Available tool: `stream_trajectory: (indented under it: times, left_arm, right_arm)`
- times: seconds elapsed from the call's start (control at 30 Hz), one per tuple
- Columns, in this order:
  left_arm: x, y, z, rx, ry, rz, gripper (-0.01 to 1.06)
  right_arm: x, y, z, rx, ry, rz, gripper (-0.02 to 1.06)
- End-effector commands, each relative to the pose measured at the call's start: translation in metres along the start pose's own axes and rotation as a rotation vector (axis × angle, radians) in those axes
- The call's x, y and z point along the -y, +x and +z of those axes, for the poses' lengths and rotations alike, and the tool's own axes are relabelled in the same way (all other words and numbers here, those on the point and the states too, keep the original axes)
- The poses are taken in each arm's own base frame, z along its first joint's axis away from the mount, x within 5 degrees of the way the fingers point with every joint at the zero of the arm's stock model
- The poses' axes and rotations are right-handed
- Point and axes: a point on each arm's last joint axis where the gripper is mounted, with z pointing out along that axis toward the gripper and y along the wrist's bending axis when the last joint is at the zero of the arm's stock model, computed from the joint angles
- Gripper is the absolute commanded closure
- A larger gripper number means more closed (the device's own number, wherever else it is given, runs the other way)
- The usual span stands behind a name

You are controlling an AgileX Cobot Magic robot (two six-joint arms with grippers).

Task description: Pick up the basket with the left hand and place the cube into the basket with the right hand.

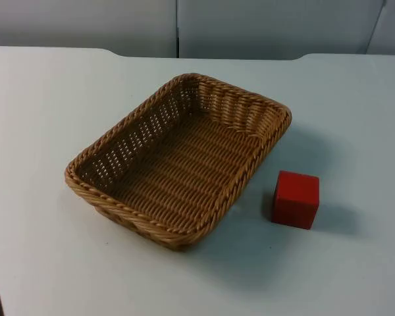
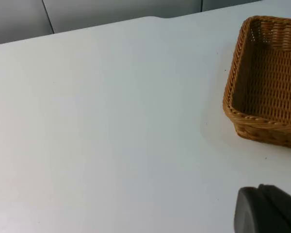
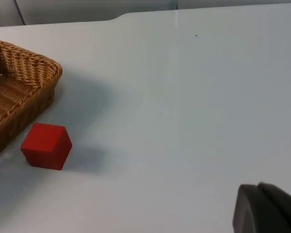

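Nothing started: basket and cube both sit untouched on the surface.

The woven basket (image 1: 178,161) rests empty near the middle of the white surface (image 1: 46,118), set at an angle, and the red cube (image 1: 295,199) stands just beside its right-hand long side, apart from the rim. The left gripper (image 2: 267,209) hangs back over the left part of the surface, well apart from the basket, and the right gripper (image 3: 266,208) waits likewise over the right part, well apart from the cube (of each, one dark fingertip is visible, so I cannot tell how wide either pair of jaws stands; neither holds anything). Judging by this, both steps remain: lifting the basket with the left, then dropping the cube in with the right.
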Motion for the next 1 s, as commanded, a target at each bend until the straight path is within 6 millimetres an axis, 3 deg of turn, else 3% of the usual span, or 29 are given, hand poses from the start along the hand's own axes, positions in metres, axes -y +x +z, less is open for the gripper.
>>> stream_trajectory:
  times: [0.0,0.23,0.37,0.53,0.57,0.63,0.73,0.77,0.8,0.93,0.97]
  left_arm:
    - [0.001,0.000,0.001,0.007,0.004,-0.005,1.05]
    - [0.001,0.000,0.001,0.010,0.013,0.000,1.05]
    - [0.005,-0.017,-0.011,0.089,0.070,-0.020,1.05]
    - [0.016,-0.104,-0.007,-0.068,0.277,0.088,1.05]
    - [0.016,-0.104,-0.007,-0.068,0.277,0.088,1.05]
    - [0.024,-0.137,0.013,-0.170,0.414,0.128,1.05]
    - [0.036,-0.175,0.067,-0.256,0.604,0.113,1.01]
    - [0.036,-0.175,0.067,-0.256,0.604,0.113,1.01]
    - [0.038,-0.181,0.083,-0.276,0.653,0.110,0.98]
    - [0.047,-0.186,0.170,-0.381,0.737,0.026,0.79]
    - [0.047,-0.186,0.170,-0.381,0.737,0.026,0.79]
  right_arm:
    - [0.000,0.000,0.000,0.012,0.000,-0.007,1.05]
    - [0.000,0.000,0.000,0.012,0.000,-0.007,1.05]
    - [0.000,0.000,0.000,0.012,0.000,-0.007,1.05]
    - [0.000,0.000,0.000,0.012,0.000,-0.007,1.05]
    - [0.000,0.000,0.000,0.012,0.000,-0.007,1.05]
    - [0.000,0.000,0.000,0.012,0.000,-0.007,1.05]
    - [0.000,0.000,0.000,0.012,0.000,-0.007,1.05]
    - [0.000,0.000,0.000,0.012,0.000,-0.007,1.05]
    - [0.000,0.000,0.000,0.012,0.000,-0.007,1.05]
    - [0.000,0.000,0.000,0.012,0.000,-0.007,1.05]
    - [0.000,0.000,0.000,0.012,0.000,-0.007,1.05]
